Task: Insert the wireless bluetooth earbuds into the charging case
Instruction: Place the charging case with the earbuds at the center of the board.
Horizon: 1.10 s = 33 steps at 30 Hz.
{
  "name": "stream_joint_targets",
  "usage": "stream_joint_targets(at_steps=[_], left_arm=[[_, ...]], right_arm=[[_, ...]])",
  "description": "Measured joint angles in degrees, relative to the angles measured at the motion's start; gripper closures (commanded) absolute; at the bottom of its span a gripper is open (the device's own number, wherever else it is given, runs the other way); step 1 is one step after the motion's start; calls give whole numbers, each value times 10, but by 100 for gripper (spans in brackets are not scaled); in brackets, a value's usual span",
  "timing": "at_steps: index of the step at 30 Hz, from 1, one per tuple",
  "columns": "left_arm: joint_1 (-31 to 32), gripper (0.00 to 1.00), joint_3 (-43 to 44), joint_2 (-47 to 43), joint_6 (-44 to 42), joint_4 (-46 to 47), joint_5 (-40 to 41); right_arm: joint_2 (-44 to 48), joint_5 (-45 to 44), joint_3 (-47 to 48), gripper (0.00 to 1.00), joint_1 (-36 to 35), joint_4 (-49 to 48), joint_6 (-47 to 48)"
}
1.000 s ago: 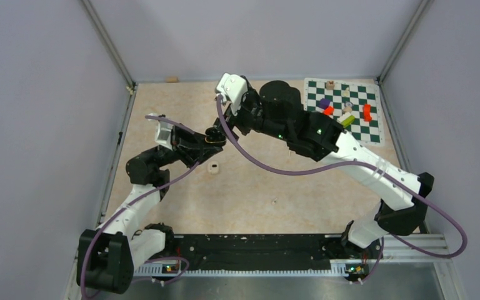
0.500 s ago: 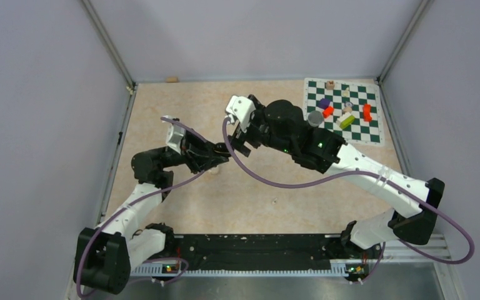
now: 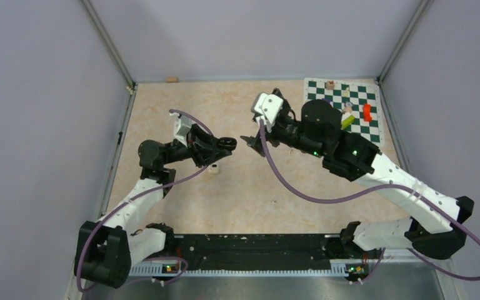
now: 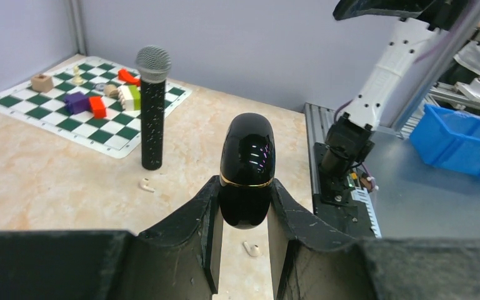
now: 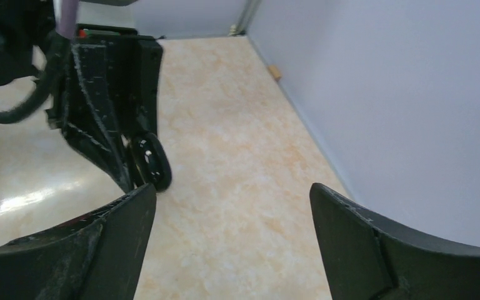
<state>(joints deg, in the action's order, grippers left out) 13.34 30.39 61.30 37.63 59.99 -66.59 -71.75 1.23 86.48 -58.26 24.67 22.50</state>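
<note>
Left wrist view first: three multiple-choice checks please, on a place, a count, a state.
1. The black charging case is: A on a shelf; B between the left gripper's fingers; C on the floor.
2. Whitish earbuds on the table: A none; B two; C five.
3. The right gripper is: A open, empty; B shut on an earbud; C shut on the case.
Key: B, its fingers pinch the case's sides; B, one near the microphone, one below the case; A, only table shows between its wide fingers.
</note>
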Motion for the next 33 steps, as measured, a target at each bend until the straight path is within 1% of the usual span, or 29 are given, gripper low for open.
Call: stream_joint_targets(at_steps=[1,3,7,10,12,15,18,22,26,30,33], left_arm=[[0,100,4,3,-10,-19,7],[2,100,16,12,-37,-67,28],[16,100,55,44,-105,-189,83],[42,99,91,85,-154,-274,123],[60,99,117,126,-172,-318,146],[74,100,144,191,-176,-352,173],[78,100,179,274,-167,-385,195],[78,99,261,394,-158,-451,212],[78,95,339,485,-148,-504,215],[78,87,403,565,-130,-539,211],[78,78,451,625,-106,-557,200]], right_arm=[[16,-12,-17,1,7,-16,7],[57,-43,-72,1,29,-50,25],[139,-130,-237,1,93,-140,89],[160,-184,-353,1,130,-190,126],[162,-212,-407,1,140,-210,136],[181,-238,-468,1,147,-231,138],[227,-242,-492,1,164,-257,133],[299,-252,-514,1,187,-331,131],[348,-253,-545,1,194,-389,131],[353,-252,-559,1,195,-407,132],[351,-252,-568,1,195,-414,135]])
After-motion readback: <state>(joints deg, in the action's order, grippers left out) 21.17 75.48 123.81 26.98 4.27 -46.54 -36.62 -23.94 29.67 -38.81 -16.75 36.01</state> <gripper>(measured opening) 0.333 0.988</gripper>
